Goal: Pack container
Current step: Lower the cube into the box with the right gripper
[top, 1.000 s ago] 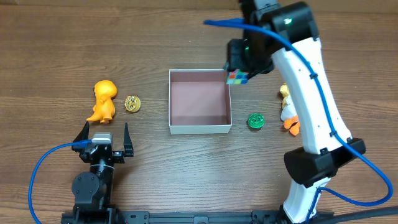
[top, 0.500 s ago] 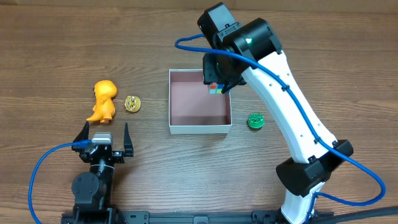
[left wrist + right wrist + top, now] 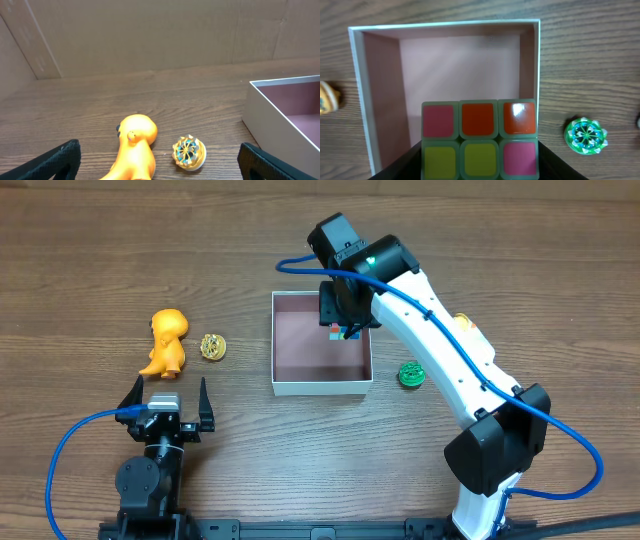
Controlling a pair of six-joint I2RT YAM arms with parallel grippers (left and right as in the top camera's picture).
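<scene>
Container now beneath right end effector, cube in grip; left end effector wide

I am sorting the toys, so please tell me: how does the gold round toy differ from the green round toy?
Colour: the gold round toy is yellowish, the green round toy bright green. Place: the gold one lies left of the container, near the orange figure; the green one lies right of it. Both are small, round and outside the container.

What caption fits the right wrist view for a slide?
Right claw holds a colour-tiled puzzle cube over the open white-walled container; a green round toy sits outside it.
</scene>
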